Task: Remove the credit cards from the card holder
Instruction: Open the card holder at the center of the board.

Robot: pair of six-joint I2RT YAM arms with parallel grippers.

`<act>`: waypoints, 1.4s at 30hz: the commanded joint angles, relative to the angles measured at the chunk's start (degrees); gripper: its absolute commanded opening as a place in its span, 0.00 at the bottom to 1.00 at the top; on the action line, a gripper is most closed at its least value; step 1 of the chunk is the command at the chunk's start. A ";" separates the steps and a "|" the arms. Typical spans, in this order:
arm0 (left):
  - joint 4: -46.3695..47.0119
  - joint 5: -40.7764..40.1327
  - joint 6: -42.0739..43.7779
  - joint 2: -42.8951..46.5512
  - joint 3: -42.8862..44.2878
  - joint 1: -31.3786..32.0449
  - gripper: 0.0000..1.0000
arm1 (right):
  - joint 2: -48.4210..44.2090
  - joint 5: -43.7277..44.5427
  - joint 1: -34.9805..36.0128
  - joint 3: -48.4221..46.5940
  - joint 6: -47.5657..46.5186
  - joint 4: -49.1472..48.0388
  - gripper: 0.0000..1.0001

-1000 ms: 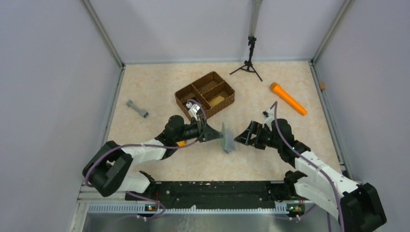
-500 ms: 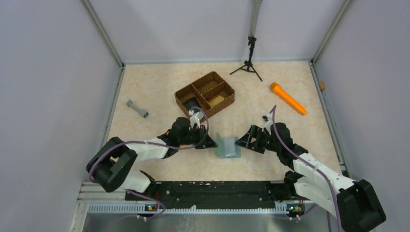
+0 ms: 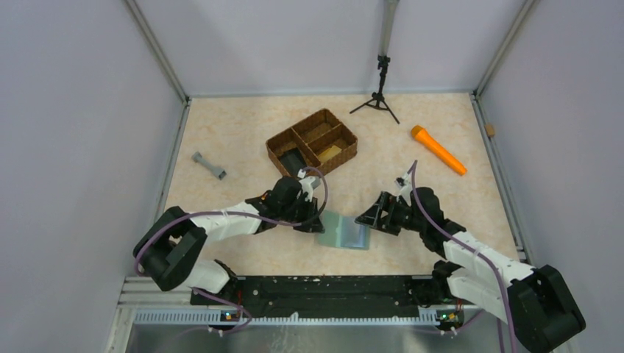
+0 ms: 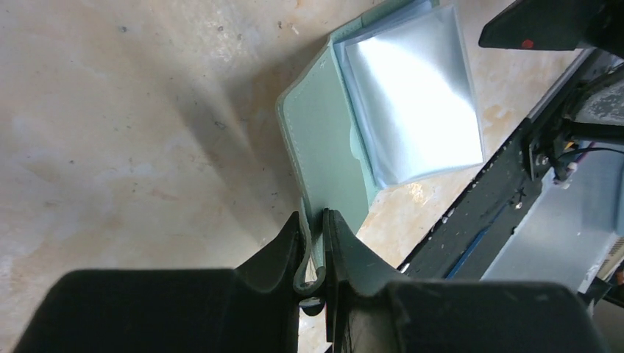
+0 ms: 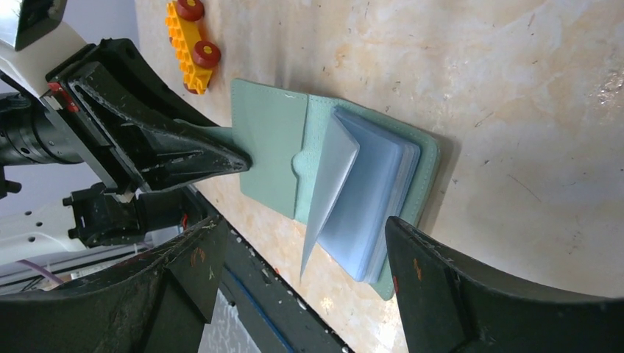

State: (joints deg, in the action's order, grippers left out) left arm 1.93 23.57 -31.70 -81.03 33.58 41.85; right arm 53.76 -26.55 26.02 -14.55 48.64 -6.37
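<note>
The grey-green card holder [image 3: 343,231] lies open on the table, its left flap held raised, between my two grippers. My left gripper [image 3: 318,223] is shut on the edge of its left flap [image 4: 324,147], as the left wrist view shows. Its pale blue-clear pockets [image 5: 368,198] fan up on the right half, one leaf standing. My right gripper [image 3: 366,219] is open, its jaws wide apart at the holder's right edge and touching nothing. No credit card shows loose; any cards are hidden in the pockets [image 4: 412,95].
A brown woven three-part basket [image 3: 312,144] stands behind the holder. A yellow toy brick car [image 5: 193,34] lies under the left arm. An orange cylinder [image 3: 438,150], a small tripod [image 3: 379,99] and a grey dumbbell piece [image 3: 209,165] lie farther off. The black base rail [image 3: 324,287] runs along the near edge.
The card holder went from held upright and nearly closed to lying open with its left flap still held up. My left gripper lowered with it and kept its grip; my right gripper hardly moved.
</note>
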 commanded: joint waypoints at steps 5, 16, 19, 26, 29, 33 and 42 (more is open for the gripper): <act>-6.44 -1.43 6.39 -0.87 3.83 0.17 0.00 | 0.33 -2.37 0.49 1.43 0.35 -2.93 0.79; 0.46 0.84 8.26 0.17 1.14 0.19 0.00 | 2.89 -1.33 5.21 1.36 2.67 -6.41 0.78; 0.85 0.82 8.93 0.35 0.77 0.19 0.00 | 3.98 -0.24 6.10 1.31 2.86 -6.73 0.78; 2.25 1.05 9.55 0.05 -0.07 0.21 0.00 | 5.88 0.43 6.76 2.10 2.96 -7.97 0.78; 3.10 1.56 9.47 -0.38 -0.45 0.21 0.00 | 7.04 0.35 7.21 2.16 3.23 -8.99 0.78; 3.16 1.74 9.64 -0.67 -0.47 0.17 0.00 | 8.98 0.79 7.79 1.91 3.27 -10.01 0.78; 3.25 2.24 9.87 -1.11 -0.50 0.17 0.00 | 12.70 1.06 10.35 0.32 4.77 -13.74 0.78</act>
State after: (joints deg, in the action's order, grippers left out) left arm 2.61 24.10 -22.52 -82.24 33.21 41.71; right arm 64.55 -26.59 34.48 -12.84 52.88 -17.87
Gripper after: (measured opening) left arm 0.171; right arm 0.780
